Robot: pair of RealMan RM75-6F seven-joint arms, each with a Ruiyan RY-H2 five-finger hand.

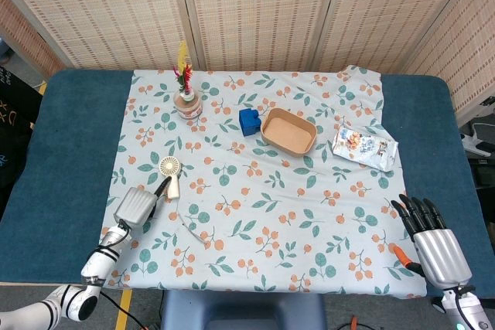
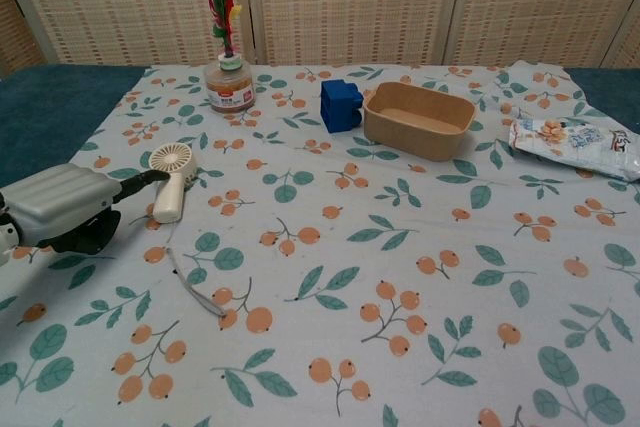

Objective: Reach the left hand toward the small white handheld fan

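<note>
While the small white handheld fan (image 1: pixel 171 173) lies flat on the floral tablecloth (image 1: pixel 255 191) at the left-centre of the head view, the left hand (image 1: pixel 139 204) sits just below and left of it, dark fingertips (image 2: pixel 150 176) pointing at the fan's handle. From the chest view the fingertips appear to end just short of the handle; whether they touch it cannot be told. The hand holds nothing, though how far its fingers are spread cannot be made out. At the lower right of the head view, the right hand (image 1: pixel 431 241) rests near the table edge, fingers extended and apart, empty. A thin cord (image 2: pixel 195 289) trails across the cloth below the fan.
</note>
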